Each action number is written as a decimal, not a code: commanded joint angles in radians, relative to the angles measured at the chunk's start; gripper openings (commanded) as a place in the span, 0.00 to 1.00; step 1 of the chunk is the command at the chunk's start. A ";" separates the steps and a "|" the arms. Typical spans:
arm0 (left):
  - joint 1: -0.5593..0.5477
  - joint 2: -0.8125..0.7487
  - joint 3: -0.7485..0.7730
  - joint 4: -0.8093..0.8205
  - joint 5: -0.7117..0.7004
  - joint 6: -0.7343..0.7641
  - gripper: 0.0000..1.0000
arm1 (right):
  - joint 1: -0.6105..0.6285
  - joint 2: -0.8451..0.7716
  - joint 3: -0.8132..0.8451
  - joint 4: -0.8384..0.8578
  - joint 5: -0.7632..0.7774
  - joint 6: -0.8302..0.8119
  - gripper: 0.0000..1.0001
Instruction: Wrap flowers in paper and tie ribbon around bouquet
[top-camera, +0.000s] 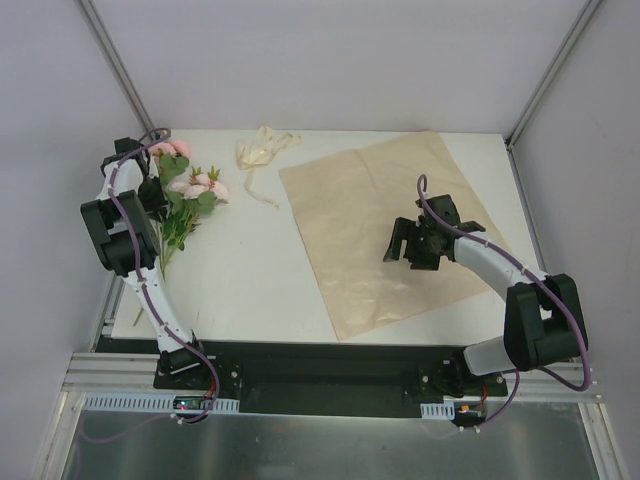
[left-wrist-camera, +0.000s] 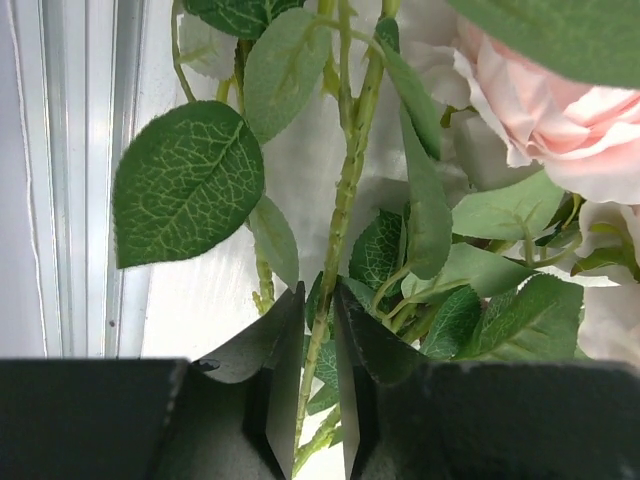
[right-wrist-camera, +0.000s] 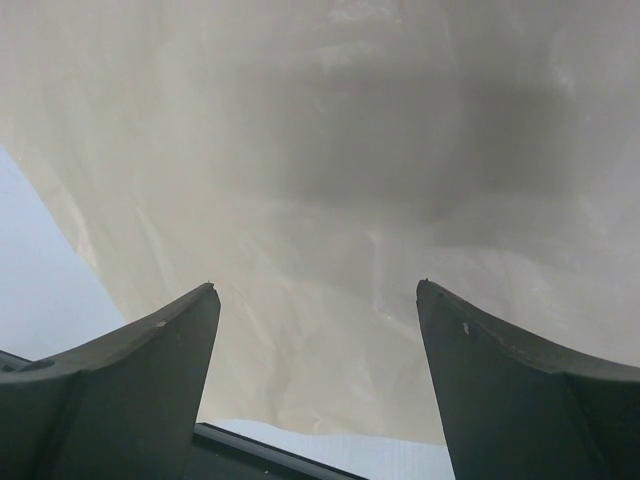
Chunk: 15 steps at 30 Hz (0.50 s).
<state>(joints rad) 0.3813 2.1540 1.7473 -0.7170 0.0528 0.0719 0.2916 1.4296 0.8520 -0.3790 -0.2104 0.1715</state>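
The flowers (top-camera: 195, 188), pink blooms on green stems, lie at the table's left edge. My left gripper (top-camera: 158, 200) is among them. In the left wrist view it (left-wrist-camera: 319, 290) stands nearly shut, with one thin green stem (left-wrist-camera: 345, 200) running between its fingers. The paper (top-camera: 340, 210) lies flat and tan at the right of the table. My right gripper (top-camera: 398, 245) hovers over its middle, open and empty, and the paper (right-wrist-camera: 320, 150) fills the right wrist view behind the wide jaws (right-wrist-camera: 315, 290). The cream ribbon (top-camera: 262, 150) lies bunched at the back. No bouquet is in view, as flowers and paper lie apart.
The white table (top-camera: 260, 270) has a metal rail (left-wrist-camera: 60, 180) along its left edge, close beside the flowers. Grey walls enclose the back and sides. The arm bases sit on a dark bar (top-camera: 330, 365) at the near edge.
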 joint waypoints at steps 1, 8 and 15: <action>0.007 0.001 0.044 -0.024 0.038 0.022 0.13 | 0.006 -0.009 -0.010 0.019 -0.015 -0.017 0.83; 0.001 -0.080 0.054 -0.024 0.010 -0.011 0.00 | 0.007 -0.005 -0.005 0.019 -0.024 -0.018 0.83; -0.004 -0.174 0.023 -0.024 -0.047 -0.021 0.00 | 0.015 -0.012 -0.007 0.020 -0.032 -0.017 0.83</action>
<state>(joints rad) 0.3805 2.1098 1.7664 -0.7235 0.0547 0.0669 0.2974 1.4296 0.8520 -0.3775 -0.2256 0.1703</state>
